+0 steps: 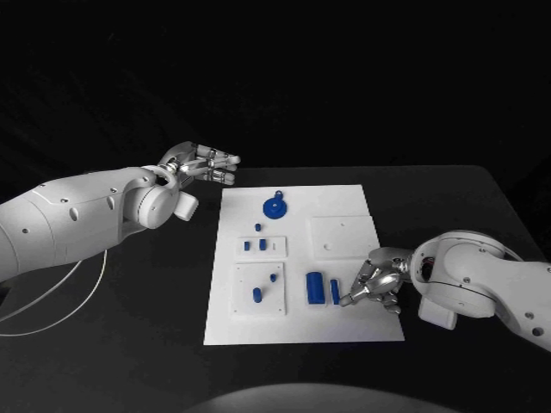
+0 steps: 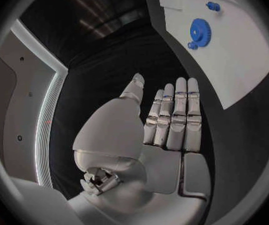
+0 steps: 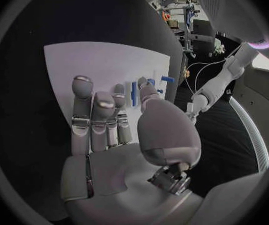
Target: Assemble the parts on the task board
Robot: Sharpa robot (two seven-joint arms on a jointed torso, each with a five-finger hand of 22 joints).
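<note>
The white task board [image 1: 350, 194] lies in the middle of the table. On it are a blue gear [image 1: 275, 206], a small blue peg [image 1: 258, 227], a thick blue cylinder [image 1: 314, 286] and a thin blue bar [image 1: 335, 291]. My right hand [image 1: 373, 282] rests over the board's near right part, fingers curled in, fingertips close beside the thin bar; nothing sits in it. In the right wrist view the fingers [image 3: 94, 117] curl over the board [image 3: 91, 60] toward the bar [image 3: 134, 93]. My left hand [image 1: 201, 163] hovers off the board's far left corner, flat and empty [image 2: 172, 120], with the gear [image 2: 199, 30] beyond.
A small white plate [image 1: 246, 252] holds two blue pieces, and a larger plate [image 1: 241, 305] below it holds two more. A square recessed plate [image 1: 342, 234] sits on the board's right side. Black table [image 1: 139, 327] surrounds the board. A white cable [image 1: 52, 310] trails at the left.
</note>
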